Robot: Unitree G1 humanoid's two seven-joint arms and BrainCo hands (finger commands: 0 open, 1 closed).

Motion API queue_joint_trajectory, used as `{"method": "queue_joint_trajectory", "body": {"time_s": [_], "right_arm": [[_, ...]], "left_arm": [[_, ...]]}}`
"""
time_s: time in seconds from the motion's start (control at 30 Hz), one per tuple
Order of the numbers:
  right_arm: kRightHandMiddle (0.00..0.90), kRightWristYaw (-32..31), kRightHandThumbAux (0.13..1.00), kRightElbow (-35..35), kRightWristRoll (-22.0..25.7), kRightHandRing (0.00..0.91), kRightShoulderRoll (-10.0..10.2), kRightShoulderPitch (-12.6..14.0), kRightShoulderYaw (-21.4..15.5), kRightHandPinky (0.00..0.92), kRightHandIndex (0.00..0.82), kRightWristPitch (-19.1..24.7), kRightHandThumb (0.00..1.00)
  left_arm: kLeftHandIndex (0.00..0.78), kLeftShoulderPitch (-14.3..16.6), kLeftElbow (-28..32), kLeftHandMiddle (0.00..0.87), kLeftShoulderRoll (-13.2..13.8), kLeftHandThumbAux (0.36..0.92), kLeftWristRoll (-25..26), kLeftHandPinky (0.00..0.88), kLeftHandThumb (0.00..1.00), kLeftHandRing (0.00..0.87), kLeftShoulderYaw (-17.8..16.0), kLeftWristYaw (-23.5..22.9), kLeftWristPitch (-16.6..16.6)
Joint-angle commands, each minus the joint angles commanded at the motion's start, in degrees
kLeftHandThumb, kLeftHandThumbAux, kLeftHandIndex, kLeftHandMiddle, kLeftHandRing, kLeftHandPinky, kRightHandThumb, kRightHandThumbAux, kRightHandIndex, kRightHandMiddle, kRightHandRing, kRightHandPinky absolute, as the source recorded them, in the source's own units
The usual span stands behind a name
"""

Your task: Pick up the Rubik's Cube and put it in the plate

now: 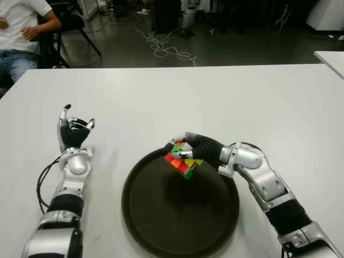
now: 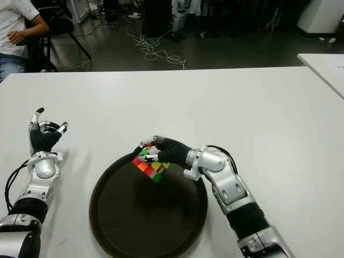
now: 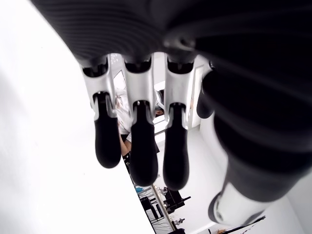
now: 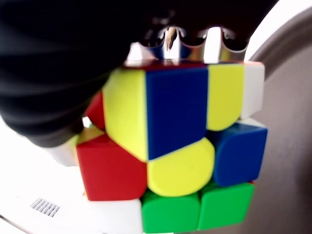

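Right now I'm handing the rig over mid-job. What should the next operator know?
Right hand: shut on the cube, held tilted over the far rim of the plate.
Left hand: open, holds nothing, showing left of the plate over the table.
Done: cube picked up and carried to the plate.
Left: lower it toward the plate's middle, release, pull the hand away. The cube doesn't touch the plate yet.

The robot's left hand [image 3: 146, 122] is filling most of the left wrist view, its three silver-jointed, black-tipped fingers [image 3: 141, 146] hanging loosely extended and gripping nothing. A thick black thumb [image 3: 253, 141] is showing beside them. The plain white tabletop [image 3: 44, 161] is lying alongside, with blurred room furniture far off.
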State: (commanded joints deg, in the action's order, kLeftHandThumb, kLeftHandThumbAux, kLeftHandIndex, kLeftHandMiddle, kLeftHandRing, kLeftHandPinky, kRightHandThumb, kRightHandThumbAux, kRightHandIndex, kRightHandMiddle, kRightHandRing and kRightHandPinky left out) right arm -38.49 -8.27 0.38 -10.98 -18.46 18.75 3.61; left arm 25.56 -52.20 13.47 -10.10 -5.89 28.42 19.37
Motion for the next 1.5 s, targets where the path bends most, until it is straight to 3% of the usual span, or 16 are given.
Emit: {"method": "queue_joint_trajectory", "body": {"time_s": [0.1, 0.23, 0.33, 0.67, 0.77, 0.83, 0.87, 1.03, 1.07, 1.23, 1.5], "right_arm": [[0.775, 0.7, 0.733, 0.1, -0.5, 0.79, 0.2, 0.2, 0.2, 0.766, 0.435, 0.0, 0.682], [0.777, 1.5, 0.733, 0.1, -0.9, 0.792, 0.4, 0.6, 0.3, 0.769, 0.436, -0.1, 0.682], [0.778, 1.8, 0.733, 0.1, -1.0, 0.794, 0.5, 0.7, 0.4, 0.772, 0.436, -0.2, 0.682], [0.785, 3.4, 0.733, -0.1, -2.1, 0.802, 0.4, 1.1, 0.8, 0.781, 0.436, -0.8, 0.682], [0.785, 3.5, 0.733, -0.2, -2.4, 0.801, 0.4, 1.2, 1.0, 0.78, 0.436, -0.8, 0.682], [0.784, 3.2, 0.733, -0.2, -2.5, 0.801, 0.3, 1.2, 1.2, 0.776, 0.436, -0.6, 0.682], [0.783, 3.0, 0.733, -0.2, -2.5, 0.8, 0.2, 1.1, 1.2, 0.774, 0.436, -0.5, 0.682], [0.777, 1.0, 0.733, -0.5, -1.5, 0.794, 0.0, 0.7, 1.2, 0.769, 0.436, -0.2, 0.682], [0.776, 0.8, 0.733, -0.6, -1.3, 0.793, 0.1, 0.7, 1.1, 0.768, 0.436, -0.2, 0.682], [0.771, -1.2, 0.734, -1.5, 1.0, 0.783, 0.7, 0.7, 0.3, 0.758, 0.435, -0.5, 0.682], [0.722, -5.4, 0.733, -5.4, 6.0, 0.749, 2.2, -0.3, -1.6, 0.744, 0.431, -3.7, 0.679]], "left_arm": [[0.126, -0.1, 0.1, 0.414, 0.0, 0.803, 0.0, 0.583, 0.29, 0.532, 0.0, 0.0, 0.1], [0.127, -0.1, 0.1, 0.414, 0.0, 0.8, 0.2, 0.589, 0.317, 0.524, -0.2, 0.0, 0.2], [0.128, -0.1, 0.2, 0.341, -0.1, 0.789, 0.1, 0.469, 0.308, 0.433, -0.2, 0.1, 0.0], [0.126, -0.2, 0.5, 0.277, -0.1, 0.778, 0.0, 0.383, 0.323, 0.337, -0.1, 0.1, -0.2], [0.124, -0.4, 0.9, 0.288, -0.1, 0.784, -0.1, 0.396, 0.305, 0.343, 0.0, 0.1, -0.4], [0.124, -0.4, 1.0, 0.391, -0.1, 0.791, -0.2, 0.537, 0.295, 0.47, 0.0, 0.1, -0.5], [0.124, -0.4, 1.1, 0.41, -0.1, 0.792, -0.2, 0.562, 0.293, 0.501, 0.0, 0.1, -0.6], [0.123, -0.6, 1.5, 0.371, -0.2, 0.785, -0.1, 0.507, 0.293, 0.469, 0.0, 0.1, -0.8], [0.123, -0.6, 1.5, 0.385, -0.2, 0.787, -0.1, 0.533, 0.295, 0.485, -0.1, 0.1, -0.8], [0.126, -0.5, 0.9, 0.559, -0.2, 0.804, 0.4, 0.714, 0.344, 0.654, -0.3, -0.3, -0.1], [0.127, -0.4, 0.3, 0.462, -0.1, 0.79, 0.4, 0.609, 0.346, 0.58, -0.4, -0.3, 0.5]]}}
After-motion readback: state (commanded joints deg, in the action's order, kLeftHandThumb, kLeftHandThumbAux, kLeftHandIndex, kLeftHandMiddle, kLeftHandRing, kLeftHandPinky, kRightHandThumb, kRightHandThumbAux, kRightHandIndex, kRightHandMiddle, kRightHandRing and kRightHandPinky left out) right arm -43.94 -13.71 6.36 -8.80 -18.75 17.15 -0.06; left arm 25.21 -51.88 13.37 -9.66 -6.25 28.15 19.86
